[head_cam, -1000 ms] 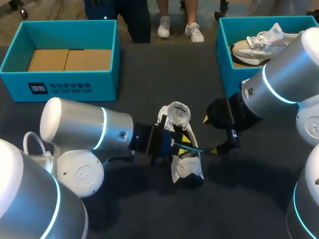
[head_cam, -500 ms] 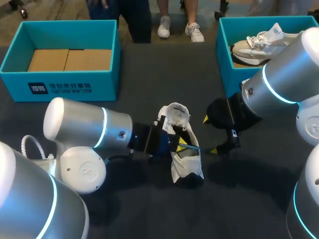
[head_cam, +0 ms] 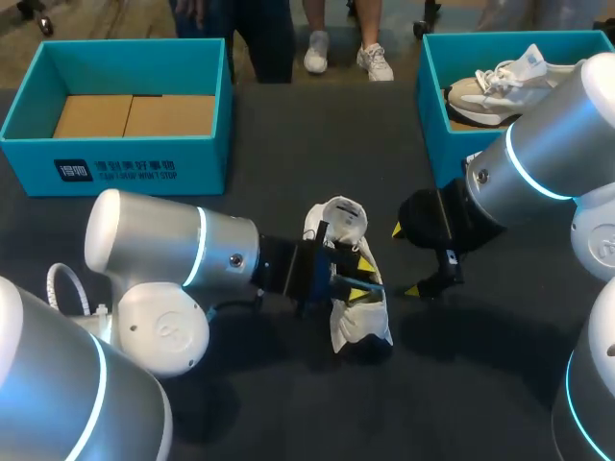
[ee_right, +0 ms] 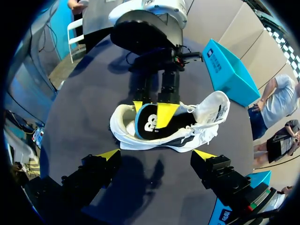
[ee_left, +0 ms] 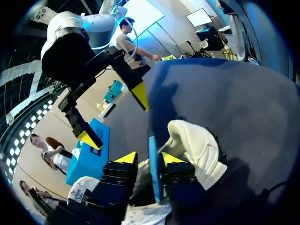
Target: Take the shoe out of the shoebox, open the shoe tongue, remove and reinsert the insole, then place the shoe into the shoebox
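As left tool (ee_left: 151,158) clamps it, insole (ee_right: 141,127) shows logo (ee_right: 151,123).

The left arm (head_cam: 144,245), at the lower left of the frame, is fat, round and shiny silver with a glowing blue ring. A white cable (head_cam: 58,279) loops beside it. The right arm (head_cam: 562,134), at the right edge, looks the same. The left gripper (head_cam: 357,279) and right gripper (head_cam: 405,260) are black with pointy yellow tips.

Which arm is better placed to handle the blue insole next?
Left. The left gripper is shut on the blue insole inside the white sneaker. The right gripper hangs open beside the sneaker, touching nothing.
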Controlling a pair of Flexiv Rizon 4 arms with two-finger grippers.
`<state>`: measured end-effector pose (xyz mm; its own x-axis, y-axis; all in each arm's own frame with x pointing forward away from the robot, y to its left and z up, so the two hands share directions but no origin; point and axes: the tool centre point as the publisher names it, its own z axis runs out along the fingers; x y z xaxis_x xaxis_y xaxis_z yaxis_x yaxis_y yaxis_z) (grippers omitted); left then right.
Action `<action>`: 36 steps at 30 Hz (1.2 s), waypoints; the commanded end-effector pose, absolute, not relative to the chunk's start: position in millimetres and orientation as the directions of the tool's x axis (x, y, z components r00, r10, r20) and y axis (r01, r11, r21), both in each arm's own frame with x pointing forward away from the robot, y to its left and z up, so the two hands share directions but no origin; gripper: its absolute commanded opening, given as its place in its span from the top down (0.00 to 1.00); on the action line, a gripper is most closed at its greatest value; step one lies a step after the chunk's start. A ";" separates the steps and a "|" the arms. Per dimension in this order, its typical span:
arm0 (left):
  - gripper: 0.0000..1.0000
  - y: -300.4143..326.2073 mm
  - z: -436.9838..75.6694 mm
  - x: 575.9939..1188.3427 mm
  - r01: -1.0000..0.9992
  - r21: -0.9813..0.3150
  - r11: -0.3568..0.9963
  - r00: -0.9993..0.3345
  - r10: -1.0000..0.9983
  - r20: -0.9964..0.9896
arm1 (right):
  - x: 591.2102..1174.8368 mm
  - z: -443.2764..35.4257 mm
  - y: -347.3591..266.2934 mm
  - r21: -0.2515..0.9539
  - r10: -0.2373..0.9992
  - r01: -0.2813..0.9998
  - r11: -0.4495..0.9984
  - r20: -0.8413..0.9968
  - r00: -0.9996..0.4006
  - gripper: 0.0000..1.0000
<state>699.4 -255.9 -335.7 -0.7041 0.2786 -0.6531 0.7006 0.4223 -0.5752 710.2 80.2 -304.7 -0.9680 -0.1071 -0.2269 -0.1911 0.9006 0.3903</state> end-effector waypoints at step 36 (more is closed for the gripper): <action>0.00 -221.2 -304.2 691.8 0.656 -0.607 0.448 -0.754 0.365 -0.546 | 709.5 -305.3 79.8 0.391 -0.107 -0.192 0.900 -0.229 -0.968 0.00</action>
<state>693.4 -233.6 -316.1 -0.7534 0.3382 -0.5639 0.6562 0.4420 -0.6116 710.2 80.2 -304.7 -0.9680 -0.1070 -0.2269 -0.1911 0.9006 0.3903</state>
